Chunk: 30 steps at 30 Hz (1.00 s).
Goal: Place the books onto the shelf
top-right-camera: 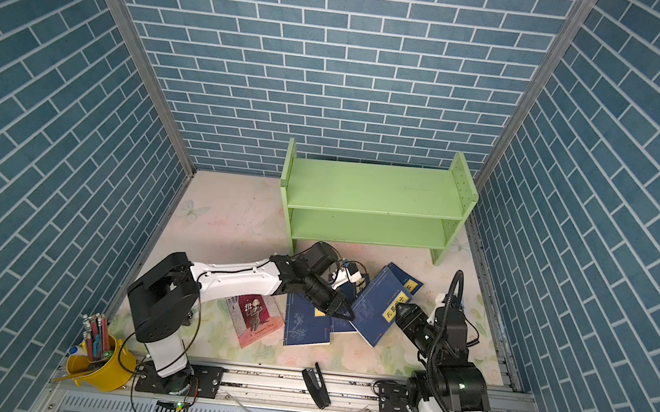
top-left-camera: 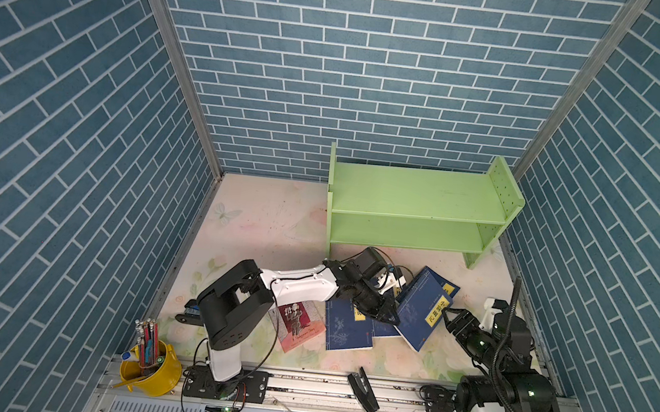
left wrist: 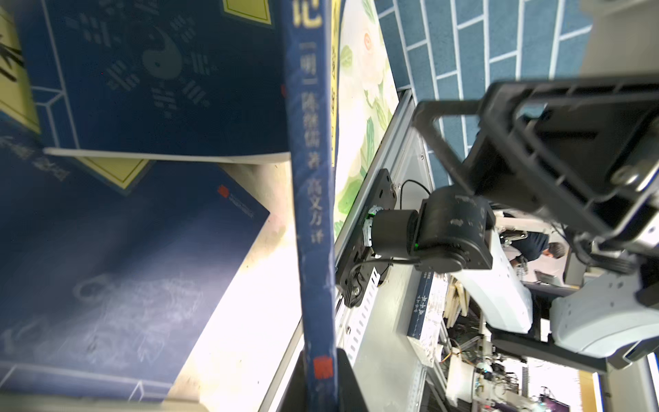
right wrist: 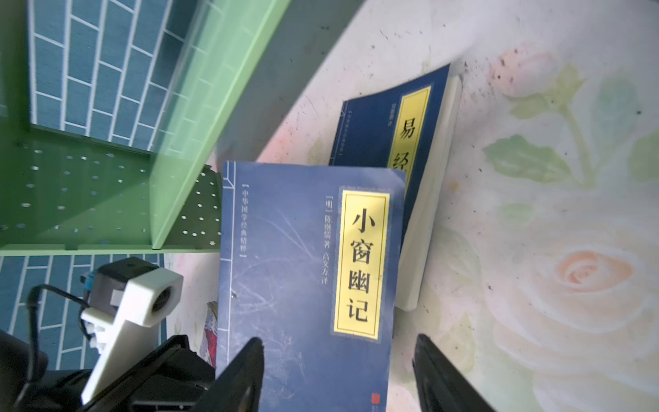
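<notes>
Top views both show the floral table (top-left-camera: 259,224) with the light green shelf (top-left-camera: 416,207) (top-right-camera: 370,203) standing at its back, the drilled end panel at the shelf's right end. All five books are in front of the shelf, off its tiers. Closest to the shelf, a flat blue book (top-left-camera: 439,283) lies partly under the raised blue book (top-left-camera: 419,318), which is tilted up off the table. Farther out from the shelf lie a second flat blue book (top-left-camera: 347,328), a half-covered blue book (top-left-camera: 386,332) beside it, and, toward the shelf's left end, the red-and-grey book (top-left-camera: 299,323). A yellow pot of pens (top-left-camera: 152,368) sits well apart from the shelf, out past its left end. The left gripper (top-left-camera: 389,318) is clamped tight on the spine edge of the raised blue book, on the side away from the shelf. The left wrist view shows that spine running straight into the closed jaws. The right gripper (right wrist: 338,342) is spread wide and grips nothing. In the right wrist view its two black fingers (right wrist: 246,371) frame the lower end of the raised blue book's cover, and contact with it cannot be made out. A dark stapler (top-left-camera: 363,392) lies on the front rail, well apart from the shelf.
</notes>
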Motion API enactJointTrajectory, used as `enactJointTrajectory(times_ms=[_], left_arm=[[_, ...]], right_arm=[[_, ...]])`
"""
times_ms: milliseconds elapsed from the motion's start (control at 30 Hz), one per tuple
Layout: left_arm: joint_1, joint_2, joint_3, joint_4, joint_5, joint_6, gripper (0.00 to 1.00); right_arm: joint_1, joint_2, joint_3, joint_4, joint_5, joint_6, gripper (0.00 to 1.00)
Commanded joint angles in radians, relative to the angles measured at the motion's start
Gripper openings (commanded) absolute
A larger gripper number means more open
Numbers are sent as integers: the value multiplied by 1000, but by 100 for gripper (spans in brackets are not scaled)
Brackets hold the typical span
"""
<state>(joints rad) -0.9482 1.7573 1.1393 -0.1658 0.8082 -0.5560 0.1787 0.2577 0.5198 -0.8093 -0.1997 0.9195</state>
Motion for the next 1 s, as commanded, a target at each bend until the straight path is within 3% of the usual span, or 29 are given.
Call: enactJointTrajectory(times_ms=[0,267,633,967], left_arm=[[-15,-55,14,-28,8,98,0],[-24,-116,90,-162,77,251,0],[-24,-181,301,-463,56,505,0],[10,-236,399,-524,6,503,0]], right_arm=[[4,-9,75,-50,42,-5,68],[4,-30,203,-17,7,-57,71],[4,-50,321,113,-104,-85,73],[4,-49,402,188,-143,-94,76]])
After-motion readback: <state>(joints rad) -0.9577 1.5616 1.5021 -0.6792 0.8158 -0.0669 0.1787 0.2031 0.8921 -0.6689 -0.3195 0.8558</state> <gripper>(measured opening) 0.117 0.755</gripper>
